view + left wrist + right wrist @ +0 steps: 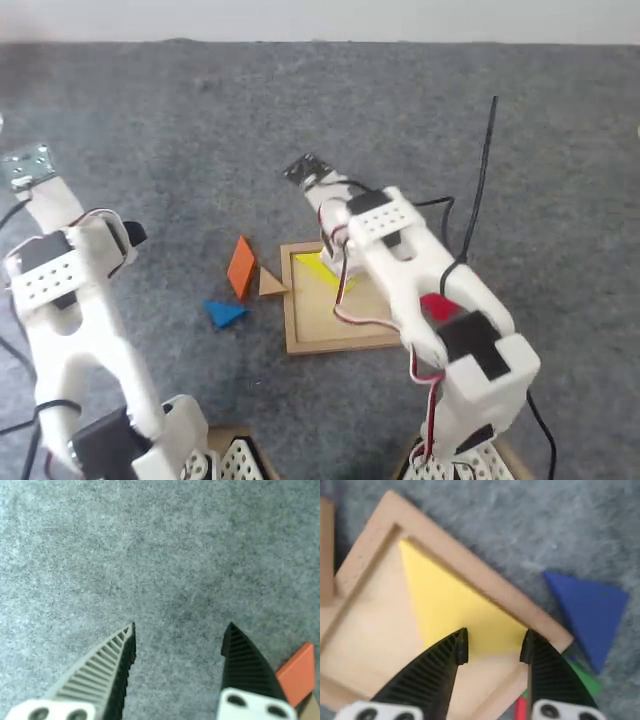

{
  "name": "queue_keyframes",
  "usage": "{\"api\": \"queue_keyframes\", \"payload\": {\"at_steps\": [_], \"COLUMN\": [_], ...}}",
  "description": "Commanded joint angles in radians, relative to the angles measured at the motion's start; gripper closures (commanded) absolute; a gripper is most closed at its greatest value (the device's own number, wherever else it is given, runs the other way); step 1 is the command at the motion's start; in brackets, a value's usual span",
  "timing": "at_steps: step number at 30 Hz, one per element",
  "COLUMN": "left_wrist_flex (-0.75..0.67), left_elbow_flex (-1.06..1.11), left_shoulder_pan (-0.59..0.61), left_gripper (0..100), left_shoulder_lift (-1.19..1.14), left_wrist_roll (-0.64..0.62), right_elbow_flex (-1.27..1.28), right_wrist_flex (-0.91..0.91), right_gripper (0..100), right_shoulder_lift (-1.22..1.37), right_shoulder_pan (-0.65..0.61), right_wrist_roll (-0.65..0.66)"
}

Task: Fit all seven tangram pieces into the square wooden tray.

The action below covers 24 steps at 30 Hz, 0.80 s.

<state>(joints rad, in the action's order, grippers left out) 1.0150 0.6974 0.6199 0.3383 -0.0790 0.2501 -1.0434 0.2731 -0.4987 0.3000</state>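
Where the yellow wooden triangle (pixel 455 605) lies in the square wooden tray (pixel 470 572), flush corner seating is advised. The right gripper (pixel 495 645) and left gripper (pixel 181 630) are both held parted, nothing gripped.

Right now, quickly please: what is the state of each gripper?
Left gripper: open, holding nothing.
Right gripper: open, holding nothing, above the yellow piece in the tray.

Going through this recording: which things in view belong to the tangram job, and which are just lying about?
Part of the job: wooden tray; yellow piece lying in it; orange piece; tan triangle; light blue triangle; red piece; dark blue triangle; green piece.

Just lying about: black cable; grey mat.
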Motion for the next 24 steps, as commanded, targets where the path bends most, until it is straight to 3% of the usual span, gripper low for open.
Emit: {"api": "queue_keyframes", "payload": {"at_steps": [1,7,15,19,24], "left_wrist_flex": [0.008,0.005,0.005,0.006,0.002], "left_elbow_flex": [-0.025,-0.025,-0.024,-0.024,-0.004], "left_shoulder_pan": [-0.005,-0.006,-0.008,-0.009,-0.051], "left_gripper": [72,72,72,72,72], "left_shoulder_lift": [0.008,0.008,0.005,0.000,0.006], "left_wrist_roll": [-0.006,-0.006,-0.006,-0.006,-0.006], "right_elbow_flex": [-0.072,-0.107,0.038,0.144,0.302], "right_wrist_flex": [0.002,-0.038,-0.120,-0.245,-0.277], "right_gripper": [80.4,80.4,80.4,80.1,80.1], "right_shoulder_lift": [0.041,-0.099,-0.621,-0.808,-0.796], "right_shoulder_pan": [0.051,0.050,0.090,0.229,0.420], "right_wrist_roll": [0.021,0.018,-0.014,0.063,0.103]}}
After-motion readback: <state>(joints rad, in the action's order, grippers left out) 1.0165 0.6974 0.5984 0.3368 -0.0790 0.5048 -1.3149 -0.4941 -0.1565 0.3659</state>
